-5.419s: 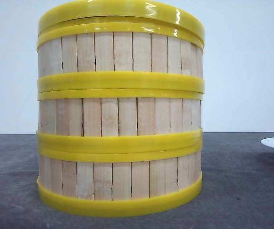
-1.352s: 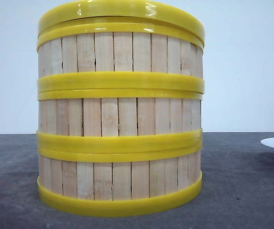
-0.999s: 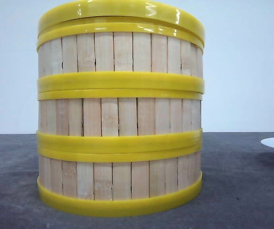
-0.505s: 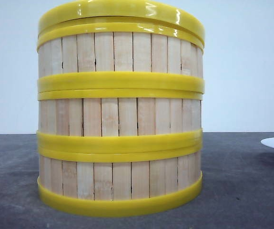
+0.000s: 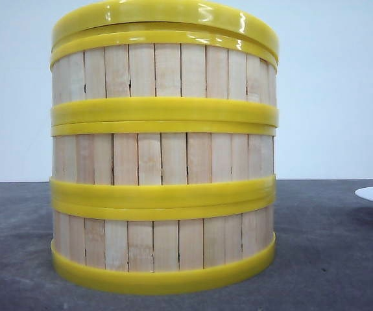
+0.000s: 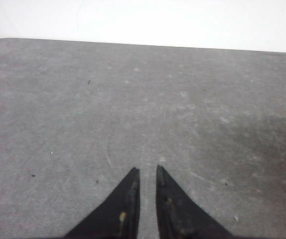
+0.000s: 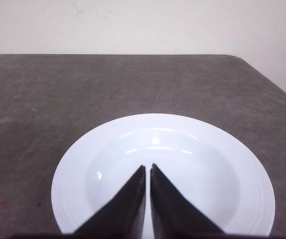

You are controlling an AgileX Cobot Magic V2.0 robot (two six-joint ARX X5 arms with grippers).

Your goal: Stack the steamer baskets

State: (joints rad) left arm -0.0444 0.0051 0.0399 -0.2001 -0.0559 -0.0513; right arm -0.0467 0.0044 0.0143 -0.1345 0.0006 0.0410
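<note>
The left gripper (image 6: 147, 172) hangs over bare grey table (image 6: 83, 109), its dark fingers drawn nearly together with only a thin slit between the tips and nothing in them. The right gripper (image 7: 148, 168) points down over the white plate (image 7: 232, 164), its fingers pressed almost tip to tip, also empty. In the front view the three steamer baskets (image 5: 163, 159) stand stacked in one upright column on the table, a flat yellow-rimmed lid (image 5: 167, 13) on top, the plate's edge well apart at the right.
</note>
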